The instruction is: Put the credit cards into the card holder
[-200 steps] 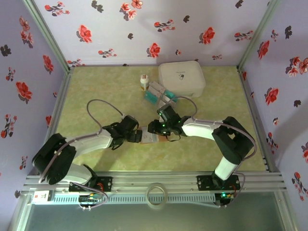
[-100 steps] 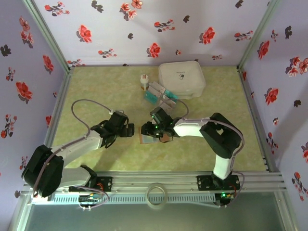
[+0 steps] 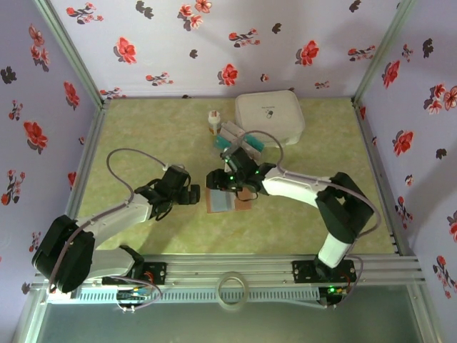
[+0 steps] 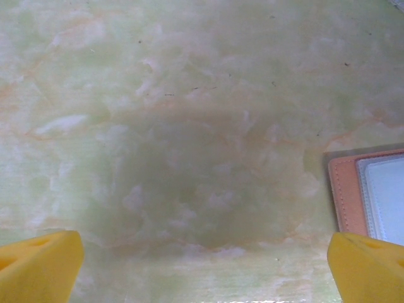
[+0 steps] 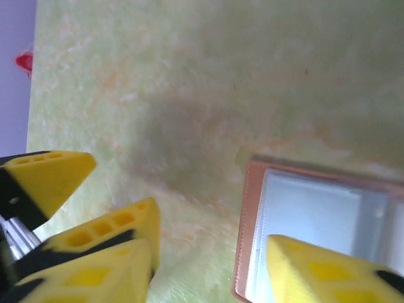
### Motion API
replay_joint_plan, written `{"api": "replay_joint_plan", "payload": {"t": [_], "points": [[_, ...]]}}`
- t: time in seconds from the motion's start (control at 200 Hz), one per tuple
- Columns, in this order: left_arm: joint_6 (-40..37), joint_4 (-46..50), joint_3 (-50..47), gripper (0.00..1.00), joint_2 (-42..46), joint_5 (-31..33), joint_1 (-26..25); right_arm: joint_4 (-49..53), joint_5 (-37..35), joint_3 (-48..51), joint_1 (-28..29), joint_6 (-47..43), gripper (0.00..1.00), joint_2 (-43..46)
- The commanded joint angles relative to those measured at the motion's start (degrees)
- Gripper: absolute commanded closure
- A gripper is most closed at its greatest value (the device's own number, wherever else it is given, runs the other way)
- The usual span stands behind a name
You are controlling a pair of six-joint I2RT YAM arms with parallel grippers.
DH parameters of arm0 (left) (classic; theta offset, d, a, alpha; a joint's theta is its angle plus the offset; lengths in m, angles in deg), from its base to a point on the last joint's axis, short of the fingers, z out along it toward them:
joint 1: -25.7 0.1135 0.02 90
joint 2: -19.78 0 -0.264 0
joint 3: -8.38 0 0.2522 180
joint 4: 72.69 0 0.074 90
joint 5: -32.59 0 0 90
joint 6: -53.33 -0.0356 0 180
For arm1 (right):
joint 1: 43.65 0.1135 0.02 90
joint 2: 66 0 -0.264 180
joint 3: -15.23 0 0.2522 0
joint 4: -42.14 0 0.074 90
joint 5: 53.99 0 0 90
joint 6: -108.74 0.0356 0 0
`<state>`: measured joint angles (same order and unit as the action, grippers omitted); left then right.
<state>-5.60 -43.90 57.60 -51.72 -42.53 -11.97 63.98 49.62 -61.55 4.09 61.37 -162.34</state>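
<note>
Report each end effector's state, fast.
Left end effector: open, holding nothing.
Right end effector: open, holding nothing, over the card holder.

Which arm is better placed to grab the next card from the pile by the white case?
Right. The right gripper, open, hangs over the card holder, close to the card pile; the left gripper sits farther away, left of the holder.

Soft even light; blurry wrist views, faint shadows
</note>
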Motion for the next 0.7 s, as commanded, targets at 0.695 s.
{"api": "replay_joint_plan", "payload": {"t": [0.695], "points": [[-1.54,-3.69,5.49,0.00,-10.03,-0.81,-8.31,29.00,-21.76,-16.43,-11.01,-27.55,0.26,3.16]]}}
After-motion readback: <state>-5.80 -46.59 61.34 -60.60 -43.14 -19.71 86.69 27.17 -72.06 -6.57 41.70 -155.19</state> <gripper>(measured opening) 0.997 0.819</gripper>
